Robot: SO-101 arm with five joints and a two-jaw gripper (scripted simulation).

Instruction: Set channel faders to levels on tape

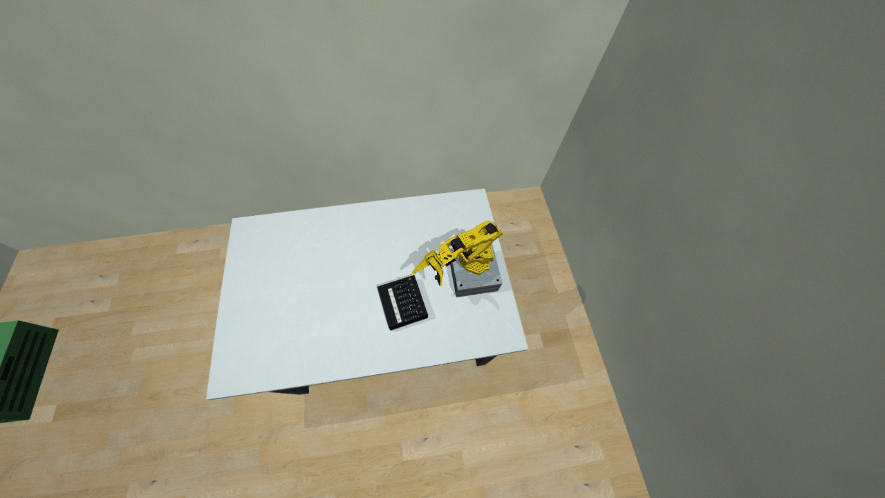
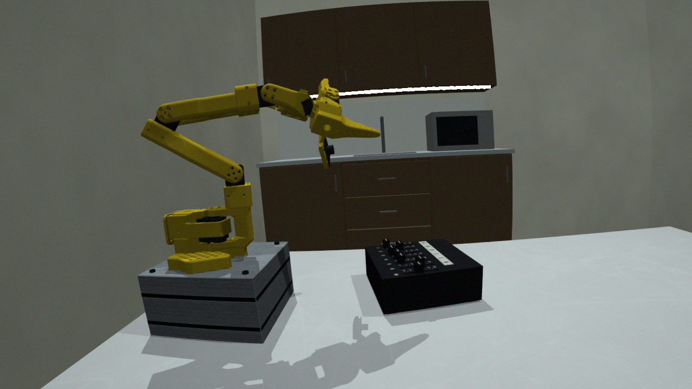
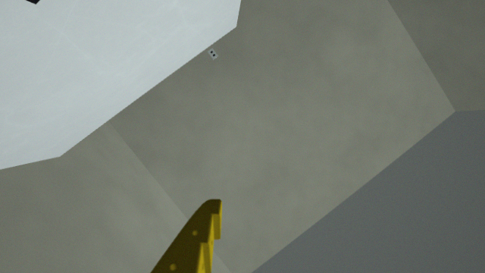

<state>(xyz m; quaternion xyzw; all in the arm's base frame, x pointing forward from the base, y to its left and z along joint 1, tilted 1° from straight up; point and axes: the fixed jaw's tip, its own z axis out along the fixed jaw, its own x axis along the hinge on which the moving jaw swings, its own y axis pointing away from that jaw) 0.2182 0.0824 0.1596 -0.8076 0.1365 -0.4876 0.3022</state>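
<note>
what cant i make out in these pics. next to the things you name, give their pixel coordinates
- levels on the tape (image 1: 395,306) (image 2: 436,253): too small to read, top and exterior views
- exact settings of the fader knobs (image 2: 399,257): too small and crowded together, exterior view
- lighting desk (image 1: 402,302) (image 2: 435,280): wrist view shows at most a dark corner, cut off by the top edge
- green box (image 1: 28,371): cut off by the left edge, top view
</note>
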